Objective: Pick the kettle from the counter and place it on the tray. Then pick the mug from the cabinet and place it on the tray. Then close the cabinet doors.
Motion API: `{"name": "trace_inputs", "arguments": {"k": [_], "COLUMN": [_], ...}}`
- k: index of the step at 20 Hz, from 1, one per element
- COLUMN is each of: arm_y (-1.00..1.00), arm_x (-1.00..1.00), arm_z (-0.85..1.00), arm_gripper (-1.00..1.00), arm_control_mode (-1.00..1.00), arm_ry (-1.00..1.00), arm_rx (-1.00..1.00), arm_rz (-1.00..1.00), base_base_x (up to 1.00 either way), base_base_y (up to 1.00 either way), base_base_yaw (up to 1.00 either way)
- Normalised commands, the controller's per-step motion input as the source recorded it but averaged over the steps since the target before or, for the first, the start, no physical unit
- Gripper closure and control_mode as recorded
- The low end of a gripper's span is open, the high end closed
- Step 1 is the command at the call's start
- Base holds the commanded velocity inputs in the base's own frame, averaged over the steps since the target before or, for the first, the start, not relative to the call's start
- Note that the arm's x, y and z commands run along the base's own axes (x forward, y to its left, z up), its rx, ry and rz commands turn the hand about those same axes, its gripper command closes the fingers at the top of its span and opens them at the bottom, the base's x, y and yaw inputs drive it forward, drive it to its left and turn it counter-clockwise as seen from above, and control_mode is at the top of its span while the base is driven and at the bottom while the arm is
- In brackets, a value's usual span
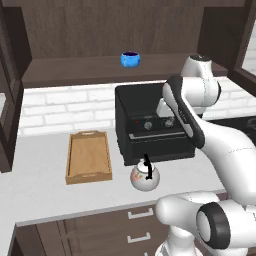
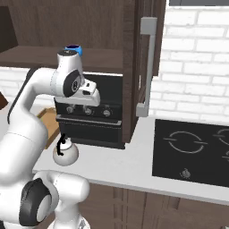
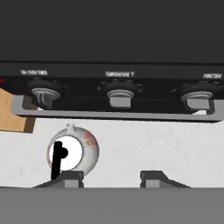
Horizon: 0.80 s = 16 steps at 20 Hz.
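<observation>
Your fingers [image 3: 111, 177] stand apart, empty; grip the light, slippery kettle [image 3: 72, 151] by its thin black handle at 9 o'clock.

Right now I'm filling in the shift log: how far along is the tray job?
Nothing looks done yet: the tray holds nothing. In hand: the pincer, jaws apart, hangs over the counter beside the kettle, which stands in front of the black oven, not gripped. Left: the kettle onto the tray, then the blue mug from the cabinet shelf, then shutting the cabinet door.
</observation>
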Motion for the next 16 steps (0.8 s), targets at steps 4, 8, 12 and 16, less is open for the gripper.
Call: {"name": "trace_inputs", "arguments": {"k": [4, 8, 12, 16], "arm_y": [0.41, 1.0, 0.94, 0.29], "arm_x": [-0.06, -0.44, -0.13, 0.22], "arm_z": [-0.37, -0.87, -0.88, -0.56], "arm_gripper": [-1.0, -1.0, -1.0, -1.0], "arm_control_mode": [-1.0, -1.0, -1.0, -1.0], "arm_ry": [0.01, 0.0, 0.09, 0.17], "arm_rx": [-0.08, -0.14, -0.06, 0.01], "arm_rz": [0.0, 0.0, 0.0, 0.0], "base_base_x": [0.0, 0.0, 0.0, 0.0], "base_base_y": [0.0, 0.0, 0.0, 0.0], "base_base_yaw": [0.0, 0.0, 0.0, 0.0]}}
